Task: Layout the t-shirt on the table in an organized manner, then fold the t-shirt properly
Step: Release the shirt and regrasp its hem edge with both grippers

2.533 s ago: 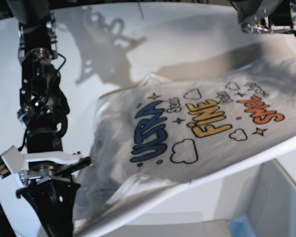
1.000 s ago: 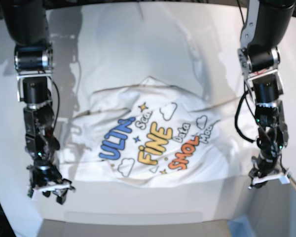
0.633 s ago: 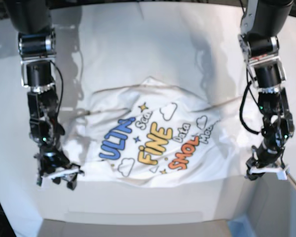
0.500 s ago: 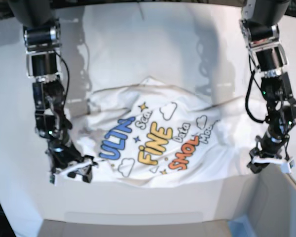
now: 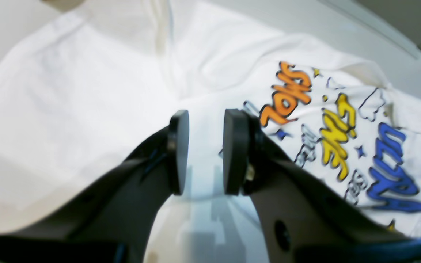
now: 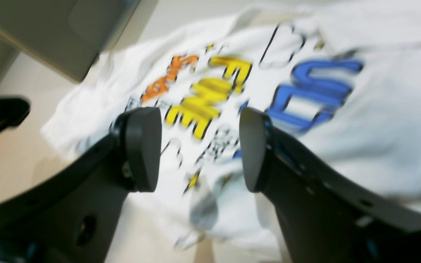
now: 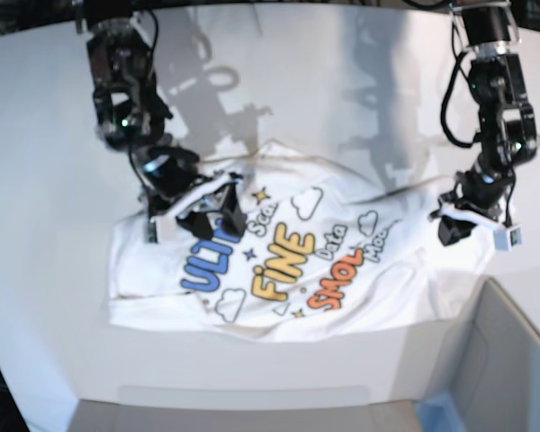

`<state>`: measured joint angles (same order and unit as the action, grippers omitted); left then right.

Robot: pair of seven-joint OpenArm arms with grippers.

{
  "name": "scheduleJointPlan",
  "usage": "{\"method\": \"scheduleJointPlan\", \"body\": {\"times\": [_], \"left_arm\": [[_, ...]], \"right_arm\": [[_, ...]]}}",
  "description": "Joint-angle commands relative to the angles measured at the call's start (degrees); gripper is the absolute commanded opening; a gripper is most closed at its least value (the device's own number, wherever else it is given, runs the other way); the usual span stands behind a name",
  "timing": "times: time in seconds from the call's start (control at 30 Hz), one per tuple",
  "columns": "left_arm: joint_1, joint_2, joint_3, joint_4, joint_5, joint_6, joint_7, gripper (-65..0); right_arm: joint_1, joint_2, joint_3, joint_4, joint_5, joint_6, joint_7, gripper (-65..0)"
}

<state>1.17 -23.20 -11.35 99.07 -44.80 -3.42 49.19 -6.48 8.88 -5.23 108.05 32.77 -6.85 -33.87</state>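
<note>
The white t-shirt point(image 7: 288, 261) lies rumpled on the white table point(image 7: 279, 99), print side up, with blue, yellow and orange letters showing. My right gripper point(image 7: 211, 216) hovers over the blue letters at the shirt's left part. In the right wrist view it point(image 6: 199, 146) is wide open and empty above the print point(image 6: 305, 87). My left gripper point(image 7: 472, 229) hangs over the shirt's right edge. In the left wrist view it point(image 5: 201, 153) has a narrow gap with nothing in it, above plain white cloth point(image 5: 86, 91).
A grey box point(image 7: 513, 360) with a blue corner point(image 7: 436, 416) stands at the lower right, next to the table's curved front edge point(image 7: 252, 396). The box also shows in the right wrist view point(image 6: 68, 33). Bare tabletop lies beyond and to the left of the shirt.
The shirt, held up earlier, now lies on the table. Both arms have come down and moved away from the near edge; the right gripper has moved in over the blue letters, the left up along the right edge.
</note>
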Motion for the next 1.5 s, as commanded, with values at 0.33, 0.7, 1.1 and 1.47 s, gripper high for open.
{"method": "scheduleJointPlan", "body": {"times": [0.33,0.7,1.1,1.47], "left_arm": [[4.3,-0.8,-0.3,0.8,-0.1,-0.2,-1.1,-49.2],[4.5,-0.7,-0.1,0.8,-0.1,-0.3,-1.1,-49.2],[4.3,-0.7,-0.2,0.8,-0.1,-0.4,-1.1,-49.2],[4.2,-0.7,-0.2,0.8,-0.1,-0.4,-1.1,-49.2]], "right_arm": [[-10.8,-2.2,8.4,4.6,0.4,-0.2,1.5,-31.3],[-11.6,-5.1,18.4,-2.9,19.8,-0.7,-1.2,-31.3],[-7.4,-5.3,20.8,-8.9,24.5,-13.0,-7.0,-31.3],[1.6,-5.5,14.5,-16.9,13.3,-14.0,-7.1,-31.4]]}}
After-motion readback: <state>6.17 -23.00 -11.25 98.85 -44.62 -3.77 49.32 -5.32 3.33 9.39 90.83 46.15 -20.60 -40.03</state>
